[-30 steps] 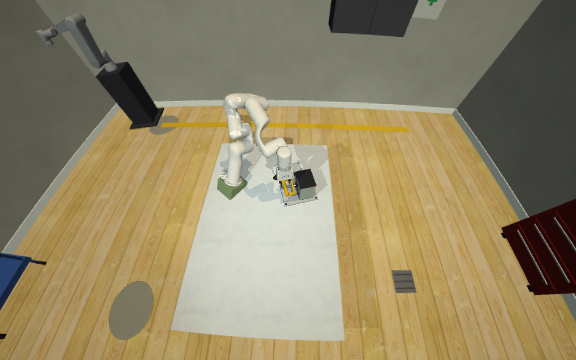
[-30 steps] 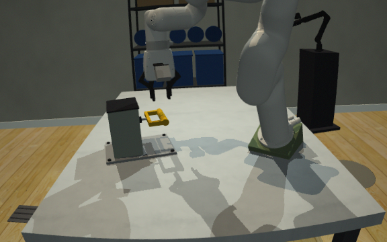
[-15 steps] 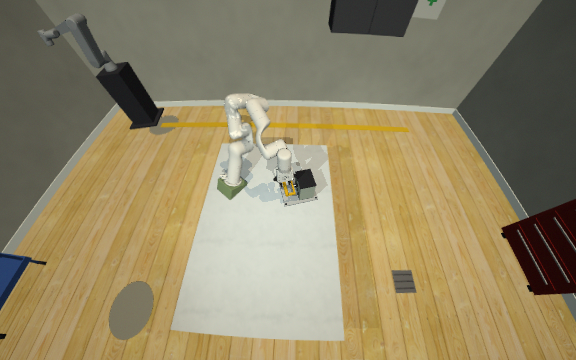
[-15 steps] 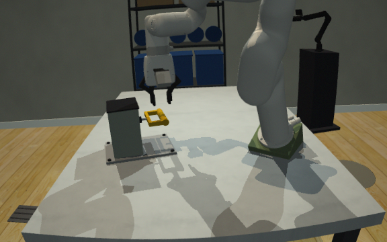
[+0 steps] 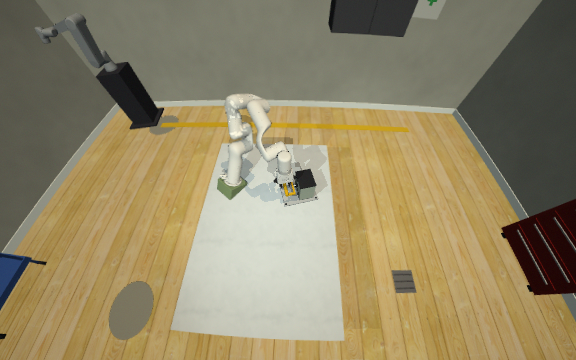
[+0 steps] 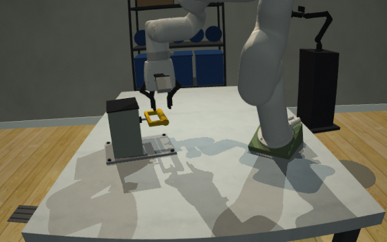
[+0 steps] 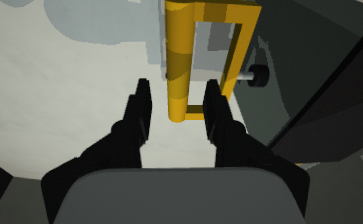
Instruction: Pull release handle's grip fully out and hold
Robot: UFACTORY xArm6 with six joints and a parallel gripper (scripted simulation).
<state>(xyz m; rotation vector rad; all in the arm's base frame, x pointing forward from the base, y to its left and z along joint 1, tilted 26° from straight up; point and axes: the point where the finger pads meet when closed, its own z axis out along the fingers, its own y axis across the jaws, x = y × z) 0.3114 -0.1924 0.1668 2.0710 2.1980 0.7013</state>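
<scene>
Gripper [image 6: 160,102] half spread and holding nothing, pointed straight down from the white arm [image 6: 170,30] above the yellow release handle's grip [image 6: 156,117]. Grip standing out on a short rod [image 7: 248,77] from the front of the grey, black-topped housing [image 6: 123,129], which sits bolted on a metal base plate [image 6: 166,152] on the pale table [image 6: 213,208]; level bar [image 7: 178,60] at the far side of the yellow loop, apparently not drawn out at all. In the wrist view, bar running lengthwise up the gap between the two black fingers, only its near end lying between their tips, and about midway between the two. In the exterior view, one fingertip low, close over the loop's housing-side edge, the other hanging beyond the bar; touching or not, impossible to tell. Likely risks from here: descent with the bar drifting off-centre, landing a fingertip on top of the bar or on a side arm of the loop rather than straddling it; closing on just the end of the bar, giving a poor hold liable to slip as the spring loads up and snaps the grip back; going too low and touching the base plate or housing, which the task forbids.
</scene>
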